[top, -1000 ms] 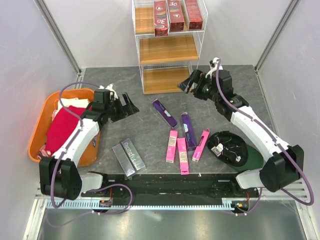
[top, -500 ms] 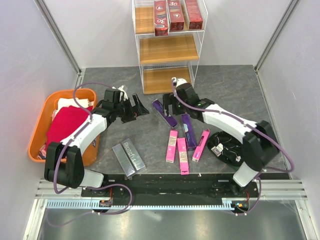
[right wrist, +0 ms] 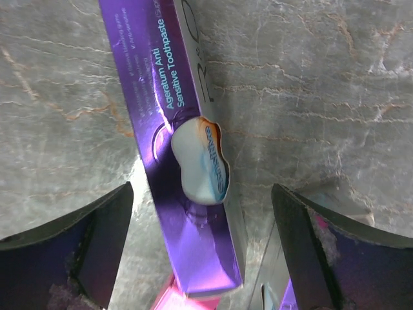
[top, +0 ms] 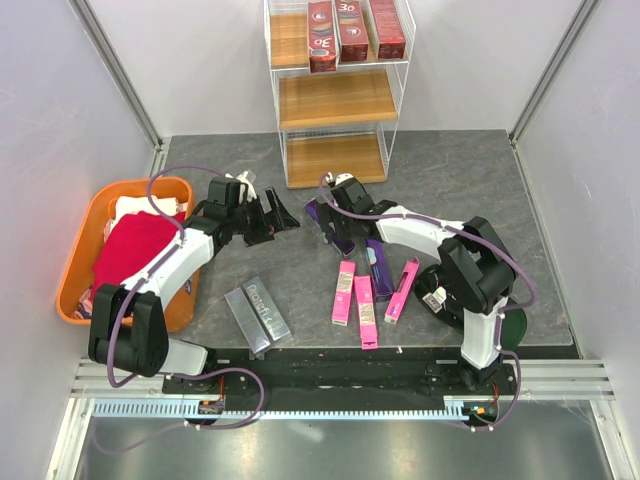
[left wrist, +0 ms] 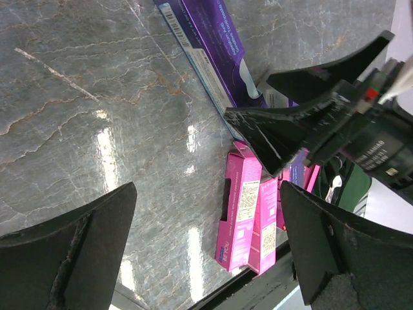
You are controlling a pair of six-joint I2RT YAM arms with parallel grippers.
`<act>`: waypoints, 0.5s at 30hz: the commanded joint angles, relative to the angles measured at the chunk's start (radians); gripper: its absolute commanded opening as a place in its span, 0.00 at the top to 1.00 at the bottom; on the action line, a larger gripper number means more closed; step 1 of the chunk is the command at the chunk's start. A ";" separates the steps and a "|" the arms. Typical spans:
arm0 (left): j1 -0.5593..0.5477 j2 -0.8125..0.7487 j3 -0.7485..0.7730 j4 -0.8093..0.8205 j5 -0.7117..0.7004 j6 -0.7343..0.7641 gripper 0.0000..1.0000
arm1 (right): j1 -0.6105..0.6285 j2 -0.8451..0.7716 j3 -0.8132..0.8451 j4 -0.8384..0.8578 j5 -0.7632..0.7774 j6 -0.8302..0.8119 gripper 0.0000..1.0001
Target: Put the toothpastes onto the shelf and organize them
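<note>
Right claw astride glossy purple carton

A robot test cell in a lab: plain white panel walls, aluminium corner posts, a grey marbled tabletop.

My fingers are spread wide above the grey counter. There's a purple toothpaste box ahead, and pink boxes side by side between my fingertips.

three red toothpastes on shelf top tier; purple boxes, pink boxes, grey boxes flat on table
</note>
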 commanded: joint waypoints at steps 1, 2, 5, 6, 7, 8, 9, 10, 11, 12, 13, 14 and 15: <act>0.007 -0.033 -0.002 0.026 0.023 -0.023 0.00 | 0.022 0.040 0.046 0.036 0.054 -0.032 0.13; 0.007 -0.035 -0.002 0.028 0.025 -0.024 0.00 | 0.034 0.046 0.046 0.036 0.061 -0.038 0.16; 0.010 -0.038 0.000 0.029 0.034 -0.029 0.00 | 0.048 0.066 0.044 0.036 0.100 -0.041 0.24; 0.010 -0.039 0.001 0.028 0.040 -0.030 0.00 | 0.049 0.071 0.044 0.031 0.107 -0.041 0.25; 0.013 -0.044 0.000 0.029 0.043 -0.032 0.00 | 0.049 0.077 0.044 0.023 0.114 -0.041 0.31; 0.015 -0.047 0.000 0.029 0.043 -0.033 0.00 | 0.049 0.077 0.043 0.023 0.125 -0.038 0.35; 0.016 -0.048 -0.002 0.029 0.046 -0.033 0.00 | 0.049 0.076 0.041 0.022 0.123 -0.038 0.39; 0.020 -0.053 -0.002 0.029 0.049 -0.033 0.00 | 0.049 0.066 0.037 0.022 0.125 -0.035 0.45; 0.023 -0.056 -0.005 0.031 0.052 -0.035 0.00 | 0.049 0.059 0.035 0.023 0.122 -0.033 0.48; 0.024 -0.059 -0.006 0.034 0.054 -0.036 0.00 | 0.049 0.050 0.035 0.025 0.108 -0.035 0.51; 0.030 -0.062 -0.009 0.037 0.057 -0.036 0.00 | 0.049 0.028 0.035 0.025 0.104 -0.027 0.55; 0.032 -0.070 -0.017 0.040 0.060 -0.036 0.00 | 0.049 0.016 0.037 0.025 0.093 -0.024 0.57; 0.036 -0.074 -0.020 0.049 0.060 -0.038 0.00 | 0.049 0.005 0.040 0.028 0.070 -0.023 0.58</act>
